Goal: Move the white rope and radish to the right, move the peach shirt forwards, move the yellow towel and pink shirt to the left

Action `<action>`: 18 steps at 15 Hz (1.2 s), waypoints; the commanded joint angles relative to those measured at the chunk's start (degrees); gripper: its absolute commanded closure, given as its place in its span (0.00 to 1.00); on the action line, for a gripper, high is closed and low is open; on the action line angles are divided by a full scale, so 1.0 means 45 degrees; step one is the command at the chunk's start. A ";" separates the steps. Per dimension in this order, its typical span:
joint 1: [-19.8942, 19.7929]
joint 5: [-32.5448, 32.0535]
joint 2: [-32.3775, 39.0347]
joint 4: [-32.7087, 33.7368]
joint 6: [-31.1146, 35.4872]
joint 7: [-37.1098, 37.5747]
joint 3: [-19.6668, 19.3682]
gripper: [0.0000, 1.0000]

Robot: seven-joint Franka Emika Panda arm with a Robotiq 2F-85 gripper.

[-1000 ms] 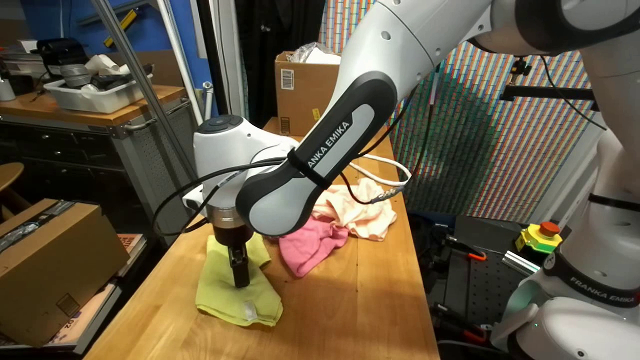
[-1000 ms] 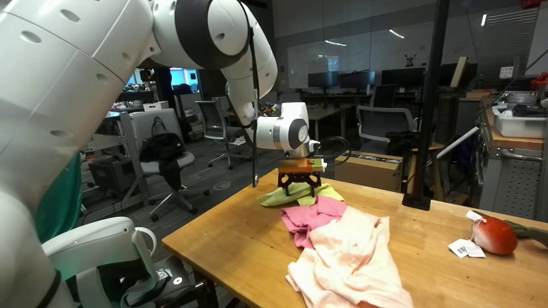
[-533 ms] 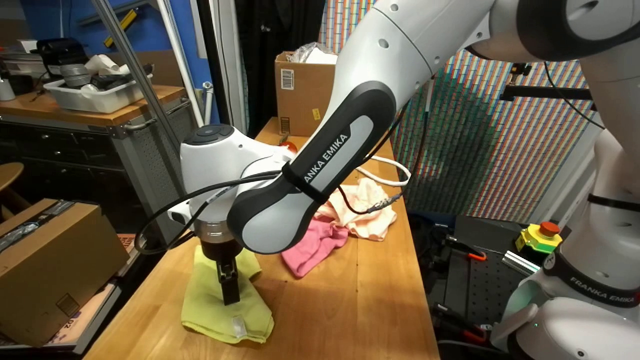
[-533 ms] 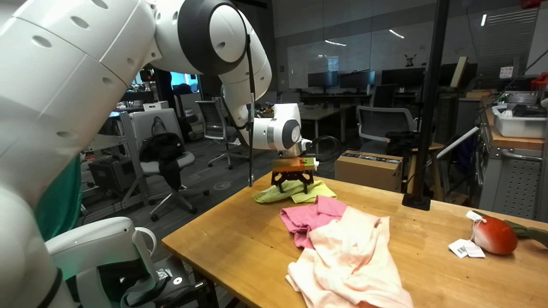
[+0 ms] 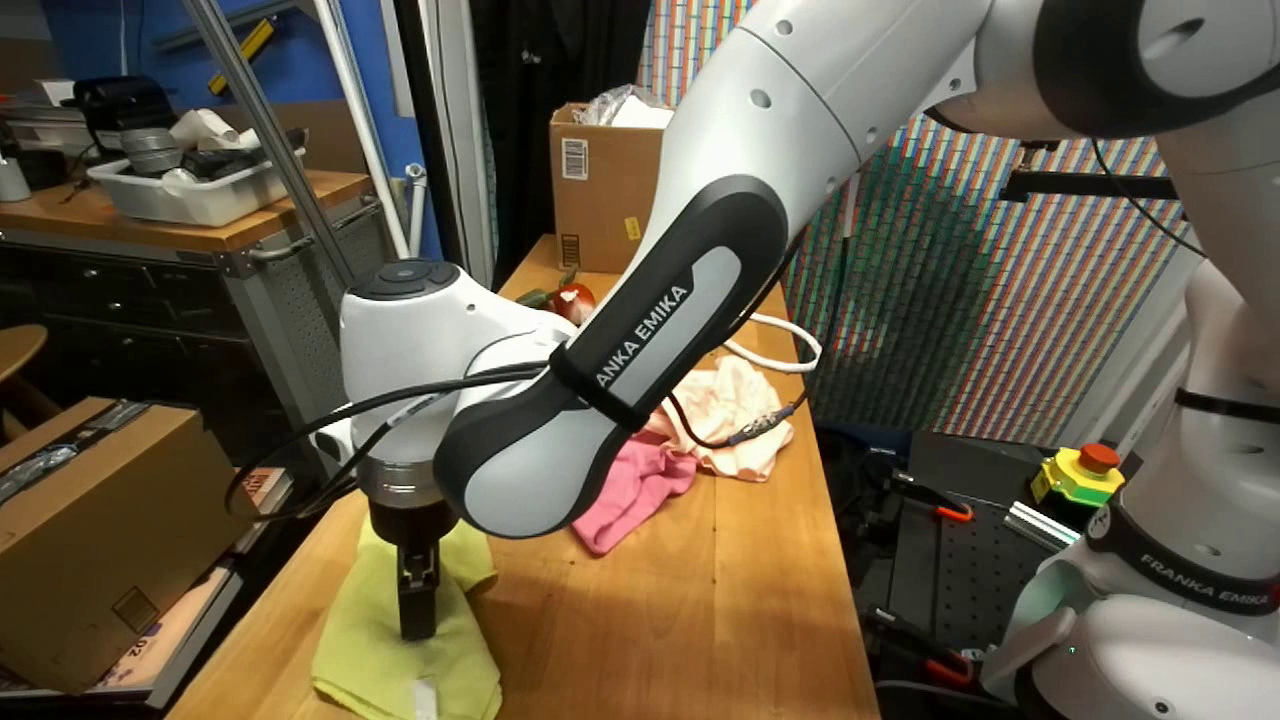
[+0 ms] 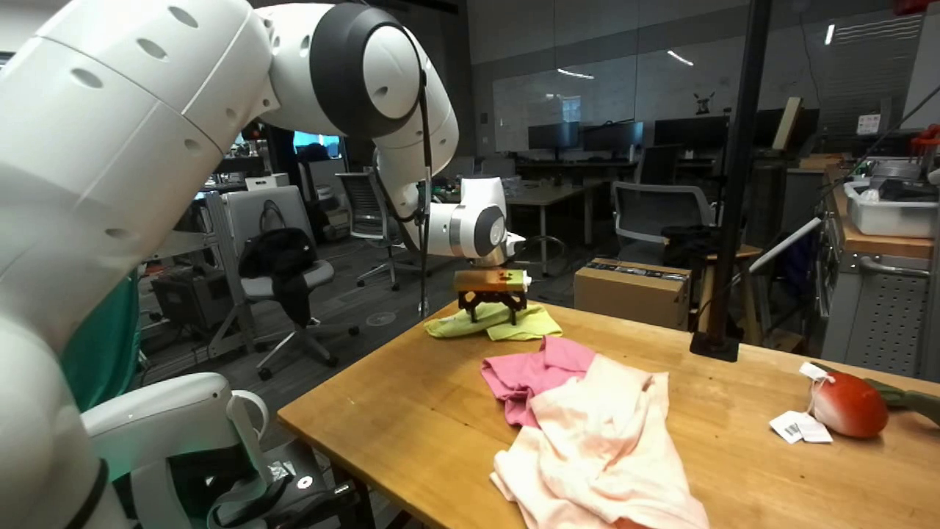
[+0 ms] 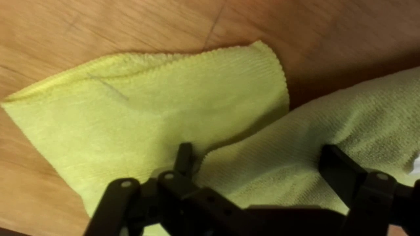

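Starting at the pincer, note widely parted jaws in a released state, with fingertips set down on the yellow towel. Find this towel directly beneath the pincer, folded in overlapping layers, with the upper layer's edge beside one fingertip and creases around the other. Near the pincer along the worktop, locate the pink shirt, crumpled and apart from the towel. Farther from the pincer, locate the peach shirt, lying in loose folds and touching the pink shirt. Beyond it from the pincer, in an exterior view, see the white rope, looped near the worktop edge and partly hidden by the arm. Well apart from the pincer, see the radish beside white tags. Farthest from the pincer on the worktop, see an open cardboard box.
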 commanded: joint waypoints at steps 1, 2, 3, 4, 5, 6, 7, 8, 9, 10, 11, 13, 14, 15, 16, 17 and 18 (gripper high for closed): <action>0.0246 0.0481 0.0581 0.0619 0.1092 0.1261 -0.0235 0.00; 0.0287 0.0506 0.0651 0.0660 0.1276 0.1523 -0.0287 0.00; 0.0319 0.0498 0.0671 0.0657 0.1385 0.1713 -0.0318 0.00; 0.0360 0.0444 0.0682 0.0677 0.1438 0.1833 -0.0357 0.00; 0.0463 0.0296 0.0641 0.0674 0.1298 0.1914 -0.0472 0.00; 0.0545 0.0242 0.0606 0.0689 0.1229 0.2036 -0.0568 0.00; 0.0639 0.0156 0.0531 0.0690 0.1040 0.2083 -0.0681 0.00; 0.0665 0.0134 0.0477 0.0731 0.0758 0.2004 -0.0703 0.00; 0.0636 0.0185 0.0352 0.0716 0.0486 0.1901 -0.0651 0.00; 0.0639 0.0211 0.0187 0.0676 0.0178 0.1854 -0.0625 0.00; 0.0607 0.0238 0.0074 0.0709 -0.0161 0.1737 -0.0547 0.00; 0.0597 0.0178 -0.0275 0.0739 -0.1011 0.1519 -0.0469 0.00; 0.0515 0.0231 -0.0545 0.0712 -0.1454 0.1295 -0.0298 0.00; 0.0491 0.0205 -0.0795 0.0656 -0.1721 0.1126 -0.0219 0.00; 0.0366 0.0317 -0.1034 0.0653 -0.2106 0.0777 0.0005 0.00; 0.0383 0.0288 -0.1281 0.0633 -0.2403 0.0670 0.0033 0.00; 0.0449 0.0226 -0.1522 0.0657 -0.2916 0.0702 -0.0032 0.00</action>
